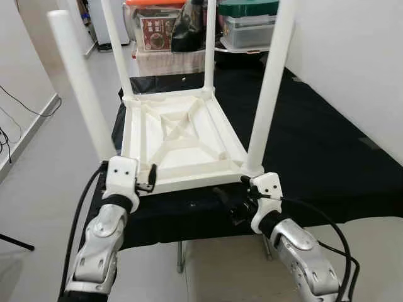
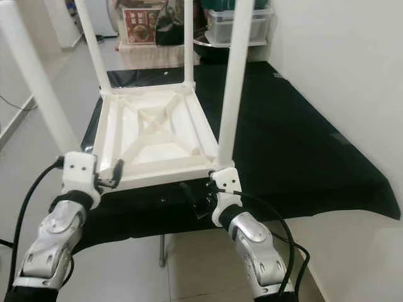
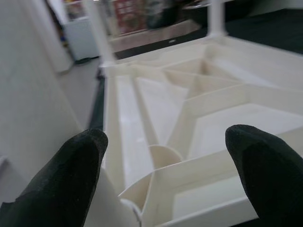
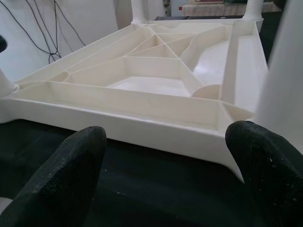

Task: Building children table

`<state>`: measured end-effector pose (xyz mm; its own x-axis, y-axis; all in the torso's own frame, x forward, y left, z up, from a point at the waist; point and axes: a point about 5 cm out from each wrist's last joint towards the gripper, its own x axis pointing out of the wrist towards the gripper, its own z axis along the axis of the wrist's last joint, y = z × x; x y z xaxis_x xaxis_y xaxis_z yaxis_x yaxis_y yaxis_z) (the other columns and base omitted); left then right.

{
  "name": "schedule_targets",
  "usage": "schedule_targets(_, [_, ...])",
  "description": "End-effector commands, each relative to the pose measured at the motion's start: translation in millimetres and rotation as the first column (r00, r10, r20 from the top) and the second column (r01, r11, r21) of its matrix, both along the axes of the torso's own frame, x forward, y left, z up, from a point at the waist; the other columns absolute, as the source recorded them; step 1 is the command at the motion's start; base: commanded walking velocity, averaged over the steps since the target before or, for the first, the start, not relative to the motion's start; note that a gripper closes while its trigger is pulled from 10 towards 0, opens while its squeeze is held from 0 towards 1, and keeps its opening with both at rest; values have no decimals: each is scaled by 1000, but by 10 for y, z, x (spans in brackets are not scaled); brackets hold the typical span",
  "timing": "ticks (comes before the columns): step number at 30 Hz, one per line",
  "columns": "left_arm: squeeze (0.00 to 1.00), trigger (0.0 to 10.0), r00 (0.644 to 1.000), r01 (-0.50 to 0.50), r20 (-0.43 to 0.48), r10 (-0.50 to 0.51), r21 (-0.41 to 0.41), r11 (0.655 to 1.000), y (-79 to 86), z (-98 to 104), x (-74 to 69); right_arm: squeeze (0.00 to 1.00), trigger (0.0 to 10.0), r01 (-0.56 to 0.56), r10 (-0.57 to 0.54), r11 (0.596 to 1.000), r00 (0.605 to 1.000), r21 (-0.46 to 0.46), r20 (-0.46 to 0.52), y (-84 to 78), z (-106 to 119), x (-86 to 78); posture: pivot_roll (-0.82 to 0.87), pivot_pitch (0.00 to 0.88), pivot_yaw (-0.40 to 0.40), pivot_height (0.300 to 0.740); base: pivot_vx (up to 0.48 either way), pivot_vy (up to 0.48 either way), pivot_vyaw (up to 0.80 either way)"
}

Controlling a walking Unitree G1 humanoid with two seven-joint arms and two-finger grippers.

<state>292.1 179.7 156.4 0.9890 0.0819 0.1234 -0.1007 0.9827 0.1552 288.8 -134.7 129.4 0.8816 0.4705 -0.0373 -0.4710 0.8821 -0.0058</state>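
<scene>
Left eye view: a white children's table (image 1: 179, 135) lies upside down on a black-covered bench (image 1: 315, 151), 4 legs (image 1: 269, 82) pointing up. Both wrist views add the ribbed underside up close. The left gripper (image 3: 163, 177) and right gripper (image 4: 163, 175) sit spread apart at the near corners, holding nothing.

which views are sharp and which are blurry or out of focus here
Left and right eye views: evenly lit and sharp, the upturned white table and its legs crisp on the black cloth. Left wrist view: the left pincer has soft, out-of-focus fingertips and a hazy background. Right wrist view: the table ribs are sharp, while the right pincer fingertips look slightly soft.
</scene>
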Motion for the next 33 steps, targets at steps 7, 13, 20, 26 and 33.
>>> schedule_targets(7, [0, 10000, 994, -98, -51, 98, -1, 995, 116, -134, -68, 0, 10000, -62, 62, 998, 998, -1, -3, 18, 23, -17, -49, 47, -13, 740, 0, 0, 0])
schedule_targets(13, [0, 10000, 984, 171, -29, -174, -79, 982, -297, -102, -71, 0, 10000, -245, 246, 969, 965, -21, 93, 68, 366, -85, -59, 48, -7, 740, 0, 0, 0])
schedule_targets(20, [0, 10000, 894, 446, 0, -448, -85, 891, -749, -55, -208, 0, 10000, -288, 294, 955, 870, -76, 395, 121, 1330, -82, -68, 47, -2, 740, 0, 0, 0])
schedule_targets(26, [0, 10000, 897, 441, 0, -443, -98, 892, -726, -60, -193, 0, 10000, -250, 234, 967, 778, -55, 583, 134, 1895, -130, -65, 41, -2, 740, 0, 0, 0])
schedule_targets(33, [0, 10000, 902, 432, 34, -431, -98, 896, -699, -12, -185, 0, 10000, 285, -301, 948, 674, 138, 674, -488, 2446, 71, -66, 33, -11, 740, 0, 0, 0])
